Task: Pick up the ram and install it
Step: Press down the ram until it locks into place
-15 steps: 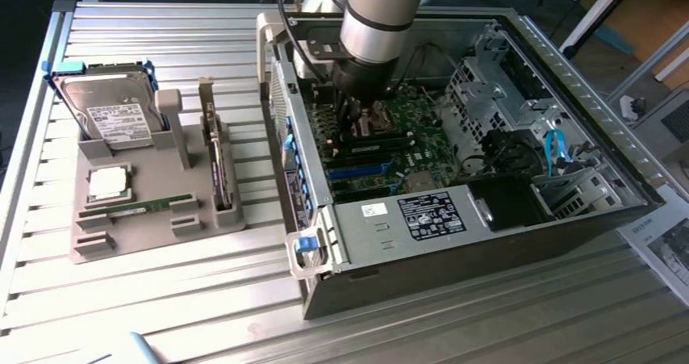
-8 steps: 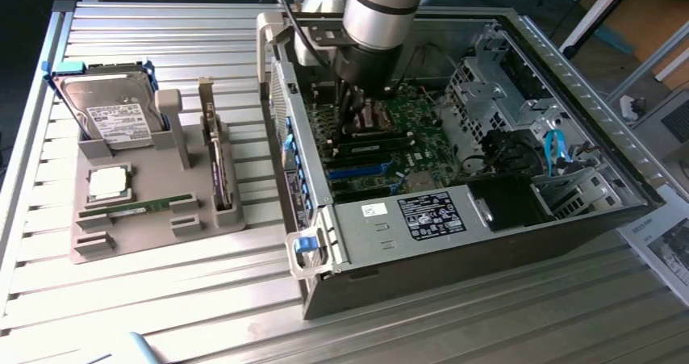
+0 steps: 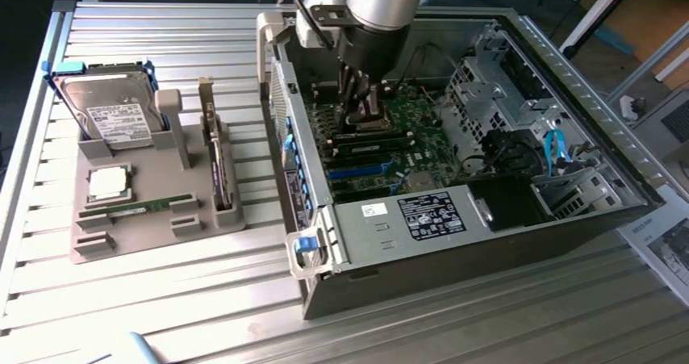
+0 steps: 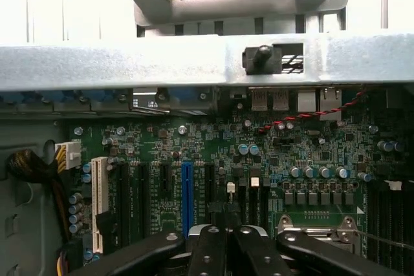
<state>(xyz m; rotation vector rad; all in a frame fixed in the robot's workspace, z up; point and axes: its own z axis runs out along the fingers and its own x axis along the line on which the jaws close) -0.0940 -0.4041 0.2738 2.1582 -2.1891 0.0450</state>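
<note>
Exterior view showed my tool lowered inside the open grey metal computer case, over the green motherboard, near the black memory slots. My tool's fingers were closed together; I could not tell whether anything thin sat between them. In the wrist view the black fingers met at their tips above the motherboard, close to the blue slot and the dark slots beside it.

On the exterior view's left, well apart from the case, a grey plastic holder stood on the ribbed metal desk. A long slim green circuit-board stick, the ram, lay flat in a groove of that holder, near its front. Just behind it sat a square silver processor chip, and farther back a silver hard drive with a white label leaned upright. To the right of these in the same holder a thin card stood on edge.
</note>
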